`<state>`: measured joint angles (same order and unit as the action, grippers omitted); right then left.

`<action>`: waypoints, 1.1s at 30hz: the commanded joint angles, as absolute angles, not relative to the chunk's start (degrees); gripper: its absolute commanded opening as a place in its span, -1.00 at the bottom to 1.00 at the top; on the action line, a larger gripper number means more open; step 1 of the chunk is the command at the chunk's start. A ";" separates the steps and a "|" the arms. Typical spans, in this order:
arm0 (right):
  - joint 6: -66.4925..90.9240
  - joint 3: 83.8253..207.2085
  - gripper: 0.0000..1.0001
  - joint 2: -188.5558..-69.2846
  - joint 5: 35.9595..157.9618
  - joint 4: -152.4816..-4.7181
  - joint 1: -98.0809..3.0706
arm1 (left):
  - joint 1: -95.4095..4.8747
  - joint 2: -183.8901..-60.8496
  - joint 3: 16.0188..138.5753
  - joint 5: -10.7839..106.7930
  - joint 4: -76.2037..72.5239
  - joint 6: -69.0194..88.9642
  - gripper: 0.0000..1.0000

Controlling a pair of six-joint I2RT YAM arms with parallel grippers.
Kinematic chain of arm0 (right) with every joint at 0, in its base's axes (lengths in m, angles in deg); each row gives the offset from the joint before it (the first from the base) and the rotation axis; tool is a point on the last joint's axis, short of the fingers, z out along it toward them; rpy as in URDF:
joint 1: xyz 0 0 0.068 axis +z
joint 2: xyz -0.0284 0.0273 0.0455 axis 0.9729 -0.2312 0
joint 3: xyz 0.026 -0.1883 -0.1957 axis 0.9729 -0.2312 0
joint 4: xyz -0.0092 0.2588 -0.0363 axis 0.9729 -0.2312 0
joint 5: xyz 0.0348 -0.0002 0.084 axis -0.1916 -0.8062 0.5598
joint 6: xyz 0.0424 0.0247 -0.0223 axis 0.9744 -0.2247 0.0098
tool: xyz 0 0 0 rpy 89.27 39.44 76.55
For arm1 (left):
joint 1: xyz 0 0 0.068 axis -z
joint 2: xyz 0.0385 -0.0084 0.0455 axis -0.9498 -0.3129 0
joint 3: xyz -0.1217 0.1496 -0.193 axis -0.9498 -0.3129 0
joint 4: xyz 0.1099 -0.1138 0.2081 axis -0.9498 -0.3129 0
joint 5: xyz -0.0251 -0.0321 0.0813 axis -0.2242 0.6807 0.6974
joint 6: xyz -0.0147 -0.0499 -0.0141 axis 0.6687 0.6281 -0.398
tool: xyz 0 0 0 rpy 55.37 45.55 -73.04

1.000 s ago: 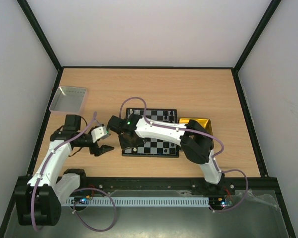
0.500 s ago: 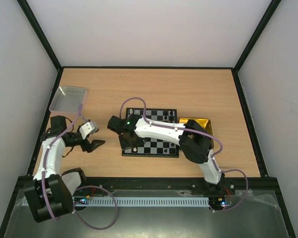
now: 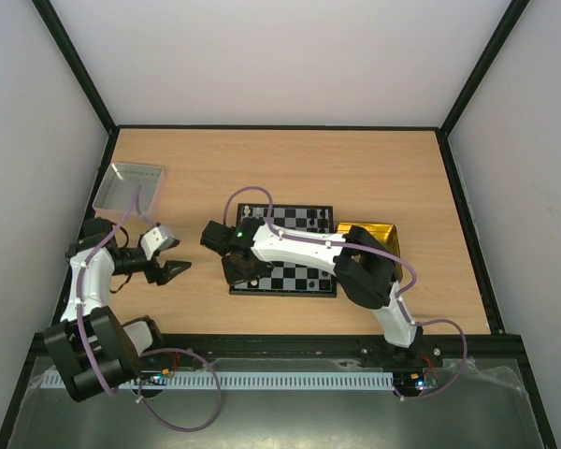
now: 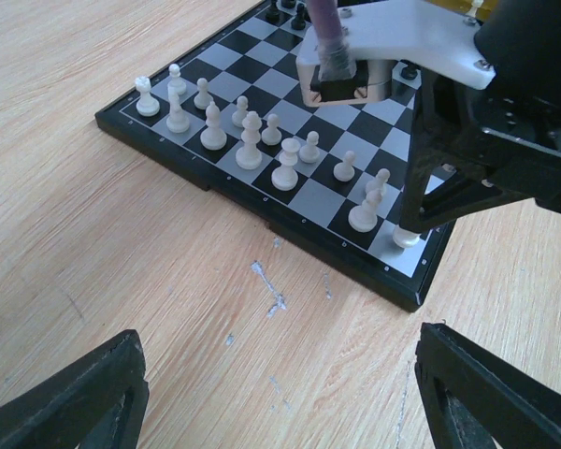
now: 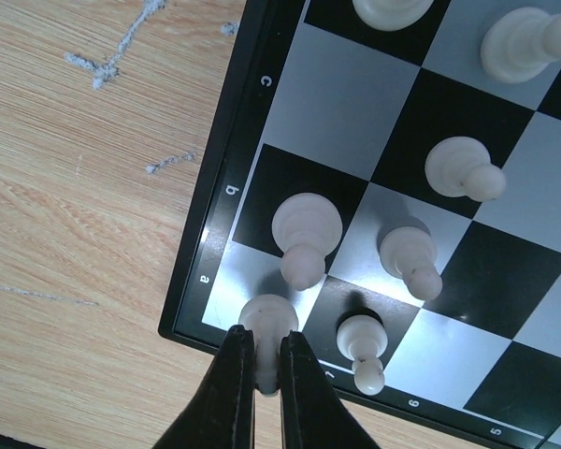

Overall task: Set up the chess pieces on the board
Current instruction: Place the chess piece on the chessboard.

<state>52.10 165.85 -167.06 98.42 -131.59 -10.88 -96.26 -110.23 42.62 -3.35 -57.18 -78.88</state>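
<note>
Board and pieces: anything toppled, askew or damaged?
Nothing is toppled: the white pieces all stand upright on the board. Only pale scuff marks mar the table beside its near edge.

Letters c, b, a on board (image 5: pixel 197 271) rim

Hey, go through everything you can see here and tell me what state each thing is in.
left gripper, open, over the table beside the board.
right gripper, shut on a white piece.
white piece, upright at the board's corner square.
other white pieces, standing upright on the board.
board, flat on the table.
yellow tray, partly hidden by the right arm.
</note>
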 commanded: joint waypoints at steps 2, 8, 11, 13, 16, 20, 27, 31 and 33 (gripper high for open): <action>51.98 166.78 -0.92 -168.76 98.47 -131.78 -10.47 | -96.73 -110.77 43.64 -6.63 -59.70 -82.87 0.58; 51.98 166.88 -0.75 -169.00 98.68 -131.53 -10.53 | -96.86 -110.99 43.32 -6.51 -59.77 -83.25 0.57; 51.99 167.16 -0.72 -168.96 98.85 -131.45 -10.47 | -96.83 -111.35 43.30 -6.56 -59.90 -83.39 0.58; 52.03 167.47 -0.70 -168.90 99.06 -131.31 -10.52 | -96.86 -111.62 43.37 -6.70 -60.10 -83.52 0.58; 52.35 167.87 -0.68 -168.48 99.25 -131.08 -10.54 | -96.82 -111.90 43.58 -6.62 -60.39 -83.61 0.58; 52.25 168.49 -0.66 -168.03 99.24 -131.53 -10.49 | -96.82 -111.59 43.62 -6.38 -60.59 -83.51 0.59; 52.41 166.37 -0.65 -167.54 99.61 -130.27 -10.54 | -96.82 -111.30 44.11 -6.30 -61.16 -83.52 0.59; 52.29 166.14 -0.65 -167.27 98.47 -130.88 -10.46 | -96.82 -111.30 44.60 -6.19 -61.51 -83.26 0.60; 52.25 166.19 -0.64 -166.69 97.70 -131.35 -10.57 | -96.82 -111.23 44.99 -5.84 -61.70 -83.23 0.60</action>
